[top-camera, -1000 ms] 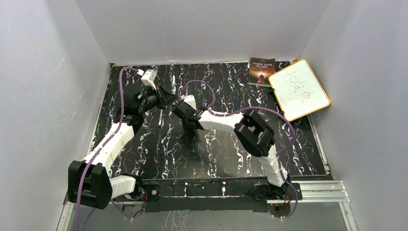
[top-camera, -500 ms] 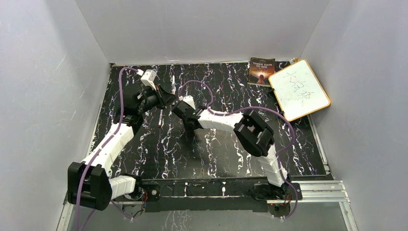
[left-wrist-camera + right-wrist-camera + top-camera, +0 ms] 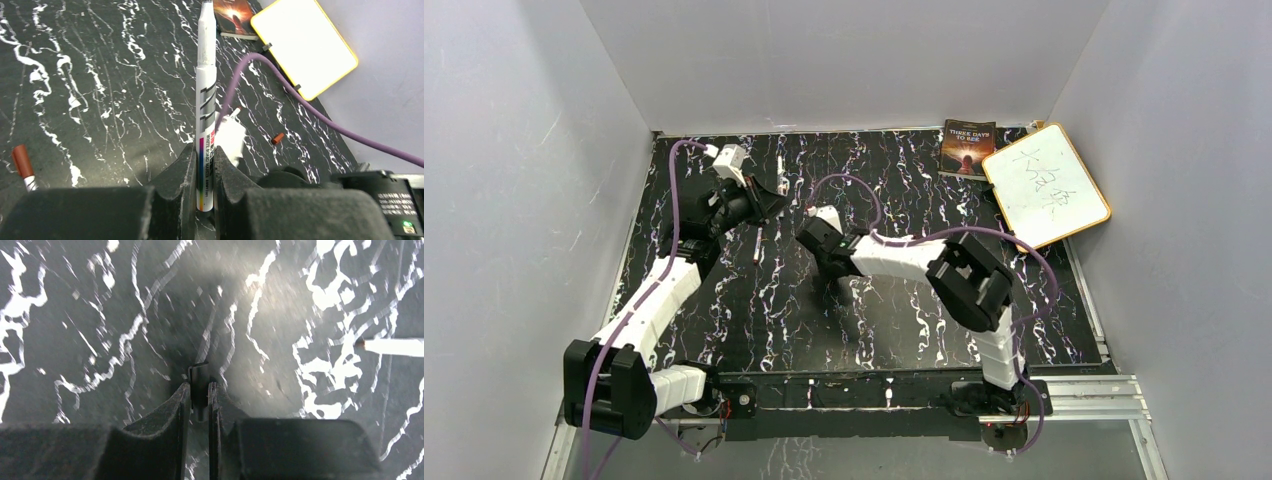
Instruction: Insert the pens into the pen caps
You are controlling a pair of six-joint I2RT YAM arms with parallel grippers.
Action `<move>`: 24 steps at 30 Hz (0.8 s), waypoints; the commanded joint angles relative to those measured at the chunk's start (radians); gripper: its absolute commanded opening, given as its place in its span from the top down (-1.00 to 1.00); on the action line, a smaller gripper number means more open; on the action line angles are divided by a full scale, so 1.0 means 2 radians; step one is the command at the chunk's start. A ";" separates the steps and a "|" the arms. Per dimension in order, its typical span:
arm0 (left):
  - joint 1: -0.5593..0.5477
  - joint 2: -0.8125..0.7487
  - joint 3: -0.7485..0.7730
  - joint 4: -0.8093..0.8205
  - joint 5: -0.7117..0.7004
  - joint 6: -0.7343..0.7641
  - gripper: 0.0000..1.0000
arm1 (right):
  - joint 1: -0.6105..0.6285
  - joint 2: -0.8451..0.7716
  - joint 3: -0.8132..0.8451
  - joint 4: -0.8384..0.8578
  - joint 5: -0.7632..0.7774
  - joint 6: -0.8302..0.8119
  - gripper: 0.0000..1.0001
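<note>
Well left of the whiteboard (image 3: 1046,185), the left gripper (image 3: 204,165) is clamped on a white pen (image 3: 206,90) (its tapered end points away from the wrist). Nearer the whiteboard, the right gripper (image 3: 199,390) pinches a small black cap (image 3: 200,371) between closed fingers. A reddish cap (image 3: 277,138) lies loose on the table (image 3: 904,330), toward the whiteboard.

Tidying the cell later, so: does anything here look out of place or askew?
The whiteboard sits skewed in the far right corner, partly off the black mat. One reddish-brown cap lies loose on the mat, by itself.
</note>
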 commanded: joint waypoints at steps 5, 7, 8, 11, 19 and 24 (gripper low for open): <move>0.025 0.001 0.052 0.005 0.011 -0.064 1.00 | -0.003 -0.133 -0.107 0.074 0.018 0.019 1.00; 0.025 0.000 0.049 0.021 0.030 -0.088 1.00 | -0.005 -0.168 -0.131 0.093 0.023 0.022 1.00; 0.025 -0.005 0.045 0.032 0.043 -0.101 1.00 | -0.008 -0.188 -0.143 0.107 0.021 0.022 1.00; 0.025 -0.019 0.020 0.066 0.088 -0.146 1.00 | -0.027 -0.253 -0.185 0.172 -0.015 0.023 1.00; 0.019 -0.074 -0.064 0.218 0.167 -0.323 1.00 | -0.109 -0.373 -0.249 0.357 -0.167 0.102 1.00; -0.035 -0.109 -0.064 0.199 0.146 -0.322 1.00 | -0.122 -0.389 -0.244 0.447 -0.203 0.128 1.00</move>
